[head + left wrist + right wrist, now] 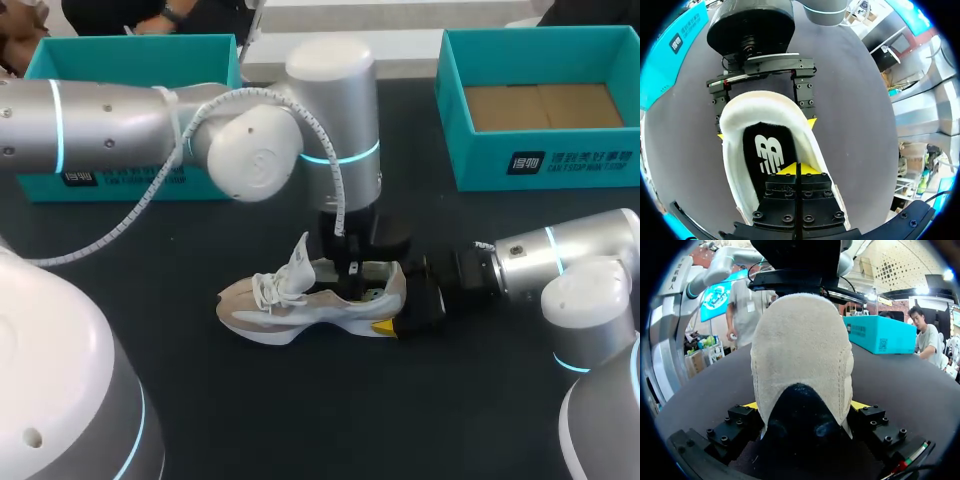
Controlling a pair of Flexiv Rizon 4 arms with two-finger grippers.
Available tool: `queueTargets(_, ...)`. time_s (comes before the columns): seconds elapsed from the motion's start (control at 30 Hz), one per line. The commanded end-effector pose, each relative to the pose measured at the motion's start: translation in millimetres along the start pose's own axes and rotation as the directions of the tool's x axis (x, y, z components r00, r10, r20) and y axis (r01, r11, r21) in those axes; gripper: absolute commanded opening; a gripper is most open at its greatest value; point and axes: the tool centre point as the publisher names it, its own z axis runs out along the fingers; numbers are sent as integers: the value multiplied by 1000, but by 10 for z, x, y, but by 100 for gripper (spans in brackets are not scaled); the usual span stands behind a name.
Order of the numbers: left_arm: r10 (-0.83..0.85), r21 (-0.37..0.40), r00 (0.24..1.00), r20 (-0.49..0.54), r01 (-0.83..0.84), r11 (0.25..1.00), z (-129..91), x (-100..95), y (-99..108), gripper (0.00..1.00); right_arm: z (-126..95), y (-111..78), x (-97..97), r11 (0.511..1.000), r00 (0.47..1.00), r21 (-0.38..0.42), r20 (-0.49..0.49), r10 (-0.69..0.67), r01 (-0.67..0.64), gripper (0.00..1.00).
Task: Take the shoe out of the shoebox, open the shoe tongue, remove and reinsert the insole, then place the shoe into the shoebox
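- The left shoebox point(130, 60), teal, stands at about 10 o'clock on the black table point(320, 420), partly behind the left arm.
- The left gripper point(350, 272) comes straight down into the shoe's opening. In its own wrist view its yellow tips are pressed together point(796, 169) right on the black insole point(767, 150). Whether a fold of the insole is nipped between them cannot be told.
- The shoe point(300, 310), beige with a white sole, lies near the table's middle, outside both boxes. Its toe points to 9 o'clock and its heel to 3 o'clock.
- Its tongue point(297, 262) stands pulled up above the white laces point(268, 292).
- The right gripper point(398, 322) meets the heel from 3 o'clock. Its fingers point(860, 404) sit one on each side of the heel, clamping it, as the left wrist view also shows.
- The right shoebox point(540, 165), also teal, sits at about 2 o'clock, well apart from the shoe, with its brown floor showing.
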Motion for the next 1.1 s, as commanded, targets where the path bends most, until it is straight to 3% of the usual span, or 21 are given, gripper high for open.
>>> queueTargets(0.03, -11, 6, 1000, -3, 11, 1000, 11, 20, 73, 0, 83, -50, -14, 1000, 1000, 4, 1, 1, -1, 0)
queueTargets(0.13, -18, 7, 1000, -3, 18, 1000, 8, 56, 83, 0, 83, -50, -14, 1000, 1000, 4, 1, 1, -1, 0)
queueTargets(0.2, -16, 4, 1000, 1, 16, 1000, 26, 59, 76, 30, 83, -50, -14, 1000, 1000, 4, 1, 1, -1, 0)
queueTargets(0.23, -15, 3, 1000, 2, 15, 1000, 40, 60, 72, 34, 83, -50, -14, 1000, 1000, 4, 1, 1, -1, 0)
queueTargets(0.43, -25, -25, 999, 39, 26, 999, 155, 3, 66, 33, 83, -50, -14, 1000, 1000, 4, 1, 1, -1, 0)
queueTargets(0.53, -22, -41, 996, 90, 26, 999, 259, -48, 78, 41, 83, -50, -14, 1000, 1000, 4, 1, 1, -1, 0)
queueTargets(0.63, -17, -47, 986, 166, 25, 999, 340, -75, 86, 40, 83, -50, -14, 1000, 1000, 4, 1, 1, -1, 0)
queueTargets(0.67, -19, -50, 980, 199, 29, 998, 381, -89, 90, 30, 83, -50, -14, 1000, 1000, 4, 1, 1, -1, 0)
queueTargets(0.83, -50, 13, 952, 301, 49, 999, 440, -206, 124, 0, 83, -50, -14, 1000, 1000, 4, 1, 1, -1, 0)
queueTargets(0.97, -64, 8, 938, 341, 65, 998, 405, -279, 153, 0, 83, -50, -14, 1000, 1000, 4, 1, 1, -1, 0)
queueTargets(1.1, -93, 36, 943, 320, 86, 996, 186, -342, 196, 0, 83, -50, -14, 1000, 1000, 4, 1, 1, -1, 0)
